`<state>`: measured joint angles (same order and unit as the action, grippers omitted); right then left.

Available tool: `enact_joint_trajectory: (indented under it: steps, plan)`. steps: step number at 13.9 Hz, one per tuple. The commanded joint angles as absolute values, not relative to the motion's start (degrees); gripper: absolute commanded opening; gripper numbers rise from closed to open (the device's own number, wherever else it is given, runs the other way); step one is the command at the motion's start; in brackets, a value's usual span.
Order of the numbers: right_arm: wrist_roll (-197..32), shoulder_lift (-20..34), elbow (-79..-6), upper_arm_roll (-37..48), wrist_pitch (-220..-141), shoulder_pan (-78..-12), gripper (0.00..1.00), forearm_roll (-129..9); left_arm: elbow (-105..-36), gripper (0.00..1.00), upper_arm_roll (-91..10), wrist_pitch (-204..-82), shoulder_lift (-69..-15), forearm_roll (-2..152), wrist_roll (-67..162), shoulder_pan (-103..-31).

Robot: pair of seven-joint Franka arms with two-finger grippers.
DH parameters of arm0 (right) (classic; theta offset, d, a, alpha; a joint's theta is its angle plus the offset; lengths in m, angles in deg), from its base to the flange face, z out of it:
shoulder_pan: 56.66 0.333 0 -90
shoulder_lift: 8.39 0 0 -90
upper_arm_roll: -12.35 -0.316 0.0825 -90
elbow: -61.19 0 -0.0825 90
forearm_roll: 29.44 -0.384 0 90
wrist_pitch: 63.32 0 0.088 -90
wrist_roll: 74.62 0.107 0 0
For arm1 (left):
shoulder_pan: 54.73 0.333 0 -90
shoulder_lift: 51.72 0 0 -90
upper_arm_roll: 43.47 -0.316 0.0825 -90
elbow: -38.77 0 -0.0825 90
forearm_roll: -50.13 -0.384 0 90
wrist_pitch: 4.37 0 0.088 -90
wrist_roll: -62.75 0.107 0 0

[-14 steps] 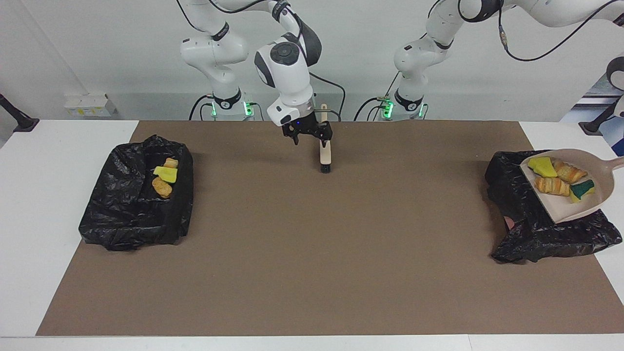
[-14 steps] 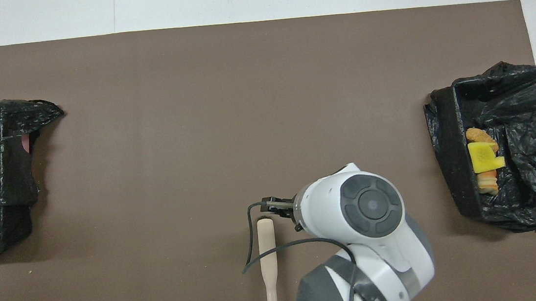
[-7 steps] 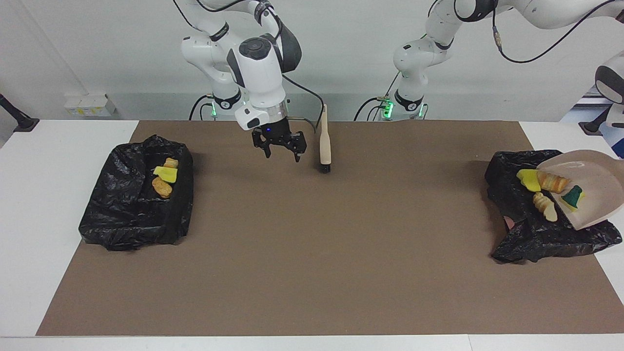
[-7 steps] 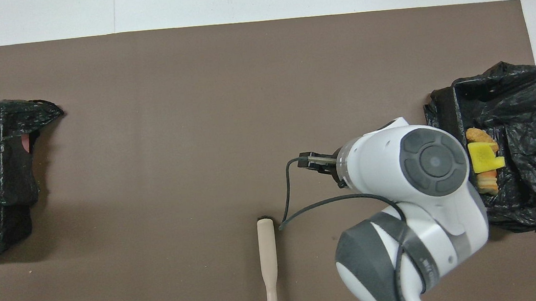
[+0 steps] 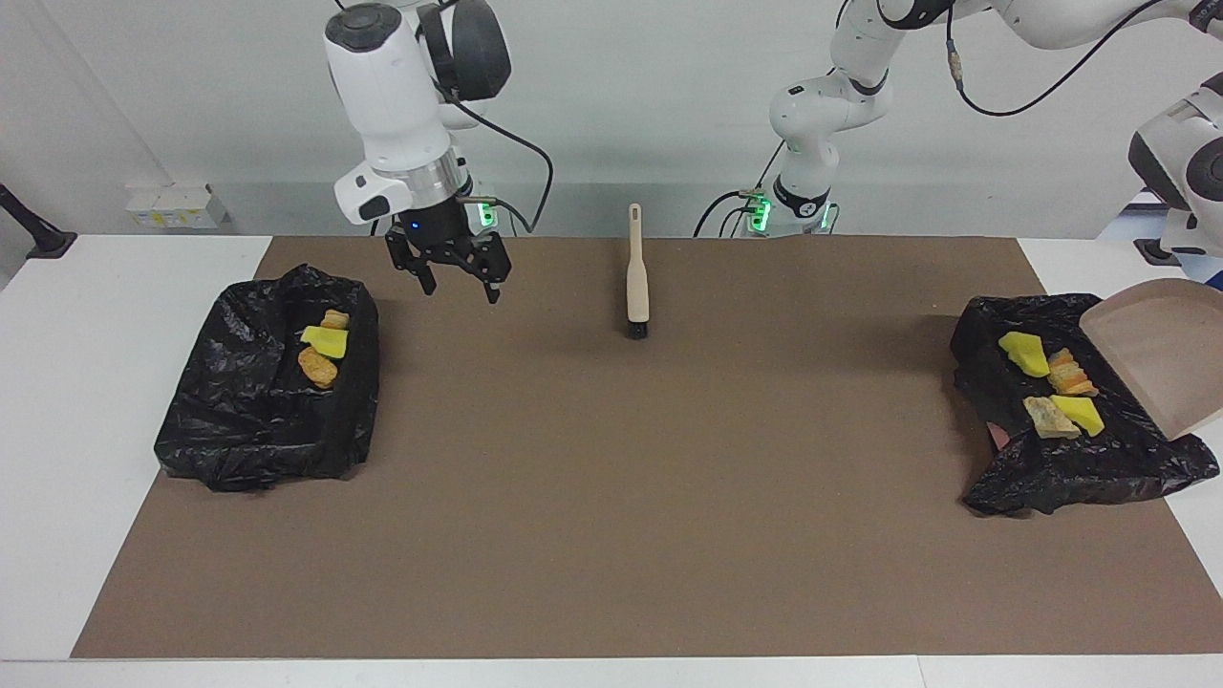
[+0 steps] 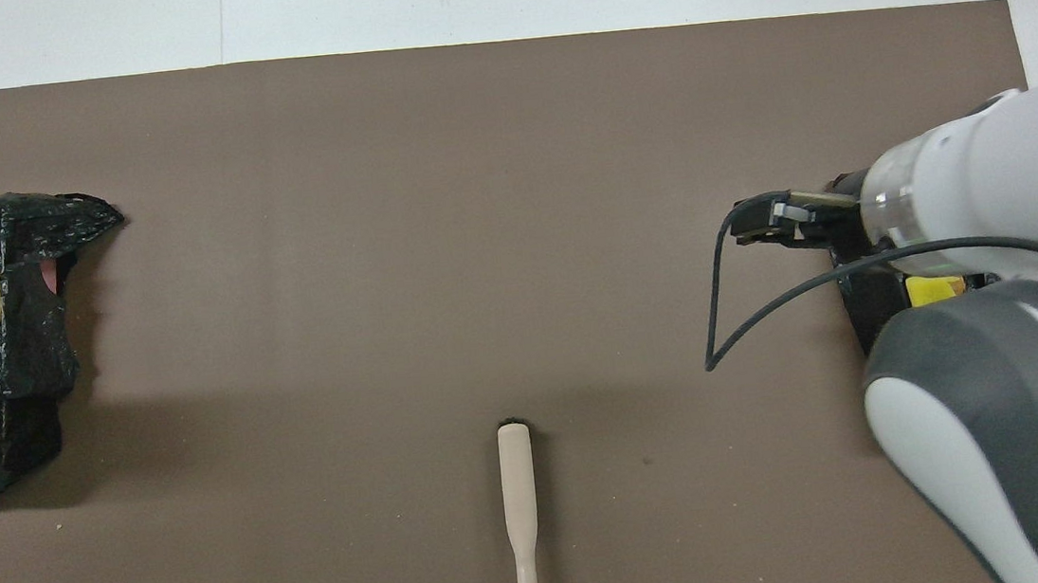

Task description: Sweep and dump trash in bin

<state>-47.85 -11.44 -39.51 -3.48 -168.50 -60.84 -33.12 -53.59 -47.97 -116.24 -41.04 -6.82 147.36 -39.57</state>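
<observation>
- Trash [image 5: 1049, 390]: light, soft scraps lying in bin [image 5: 1070, 459] at the left arm's end; better tipped than pinched
- Dustpan [image 5: 1161, 358]: stiff; tilted over bin; left gripper unseen, presumably clamping its handle
- Right gripper [image 5: 459, 283]: wide, empty, over mat [image 5: 611, 478]

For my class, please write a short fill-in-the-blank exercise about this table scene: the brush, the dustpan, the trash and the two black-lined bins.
1. The brush lies on the brown mat, held by ____ tool.
2. The tilted beige dustpan is over the bin at the ____ arm's end of the table.
3. The bin under the dustpan holds ____ pieces of trash.
4. The right tool, its fingers ____, hangs beside the other bin.

Missing words: neither; left; four; open
</observation>
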Motion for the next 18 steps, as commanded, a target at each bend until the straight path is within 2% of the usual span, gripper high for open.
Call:
enact_joint_trajectory:
  steps: [1, 6, 9, 13, 18]
  plan:
    - [-52.5, -10.6, -33.3, 3.9, -161.6, -55.7, 1.0, -30.8, -55.6, 0.0, -48.0, -113.7, -45.6, -6.7, 146.0, -40.8]
    - [-60.1, -10.1, -25.4, 9.7, -151.6, -53.3, 1.0, -24.9, -54.7, 0.0, -47.9, -105.5, -47.3, 9.6, 144.0, -42.5]
    - [-60.3, -9.6, -23.5, 9.8, -147.3, -55.1, 1.0, -25.3, -55.0, 0.0, -47.8, -101.7, -47.8, 18.6, 137.1, -43.7]
    - [-60.3, -9.0, -23.6, 8.9, -147.3, -57.1, 1.0, -26.4, -58.3, 0.0, -47.4, -98.1, -49.9, 29.5, 119.6, -47.1]
    - [-59.8, -9.4, -24.4, 9.1, -148.0, -56.2, 1.0, -28.5, -64.3, 0.0, -47.4, -97.8, -53.3, 39.5, 95.1, -56.1]
